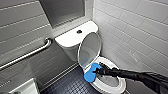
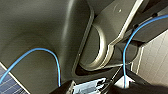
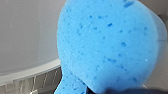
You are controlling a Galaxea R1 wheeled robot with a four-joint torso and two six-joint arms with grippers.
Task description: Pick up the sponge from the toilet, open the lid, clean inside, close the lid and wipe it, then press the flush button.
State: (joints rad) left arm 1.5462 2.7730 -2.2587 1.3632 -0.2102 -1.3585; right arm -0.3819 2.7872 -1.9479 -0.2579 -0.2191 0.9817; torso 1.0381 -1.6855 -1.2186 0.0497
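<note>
Standing here, I'd say the job is about a third done. The sponge (image 1: 90,73) is off its resting place and clamped in the right claw (image 1: 99,70), whose arm reaches in from about 4 o'clock. The lid (image 1: 89,48) is up, leaning back toward the tank at the bowl's 11 o'clock. The sponge sits at the 9 o'clock edge of the toilet (image 1: 117,86) rim, partly over the edge rather than down in the bowl, so I judge the inside cleaning is barely under way. Closing the lid, wiping it and pressing the flush button (image 1: 79,31), up on the tank top at 11 o'clock of the lid, are all left to do.

The head view gives the layout: bowl, raised lid, tank, and a grab bar (image 1: 27,55) on the wall at the tank's 9 o'clock. The right wrist view adds what that one can't: the sponge's pitted blue face and pinched waist close up, with glossy white surface behind it. The left wrist view looks mostly onto the robot's own grey body and blue cables (image 2: 56,62); from it I cannot tell how the left claw (image 2: 100,87) stands.
</note>
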